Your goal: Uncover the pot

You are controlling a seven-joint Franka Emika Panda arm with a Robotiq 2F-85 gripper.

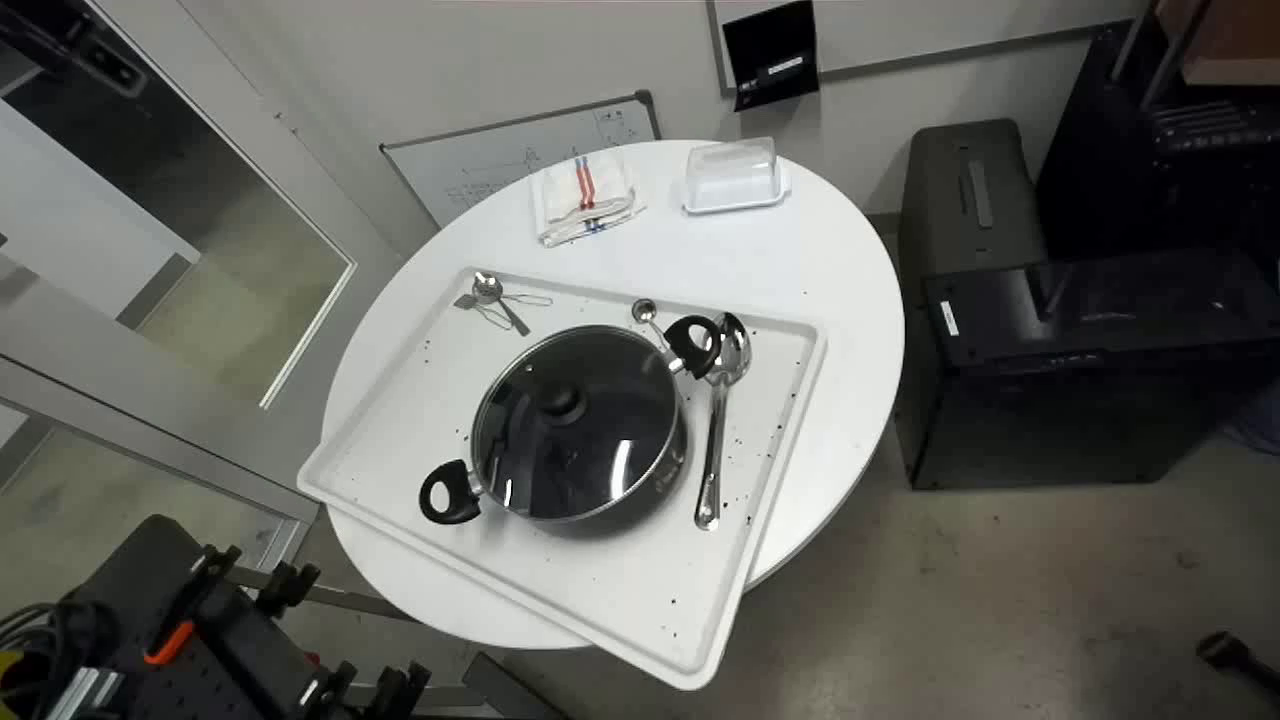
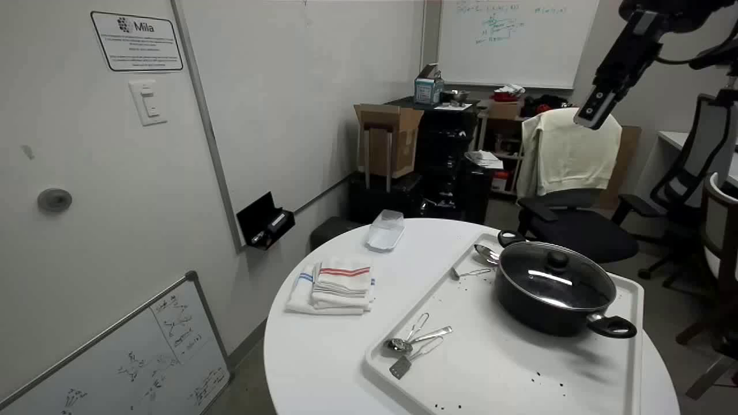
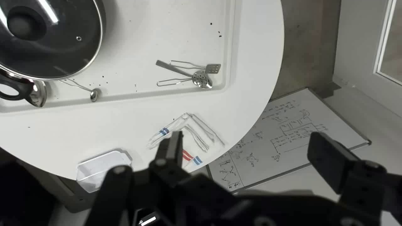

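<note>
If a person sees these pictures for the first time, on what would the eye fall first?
Most likely the black pot, its glass lid on, standing on the white tray on the round table. Then perhaps the long metal spoon beside the pot, and the folded towels with red and blue stripes, on the table beyond the tray. The open gripper, large and dark in the wrist view, may also stand out.

In an exterior view, the tray point(image 1: 640, 592) lay on the table point(image 1: 840, 270), its front corner past the rim. The pot point(image 2: 533, 309) stood on the tray, the lid point(image 1: 580, 445) on the pot. The large spoon point(image 1: 713, 430) lay right of the pot; the small utensils point(image 1: 488, 288), behind and left. Behind the tray sat the cloths point(image 1: 590, 197), the container point(image 1: 735, 178) right of them. My pincer point(image 3: 248, 153) hung above table level.
</note>
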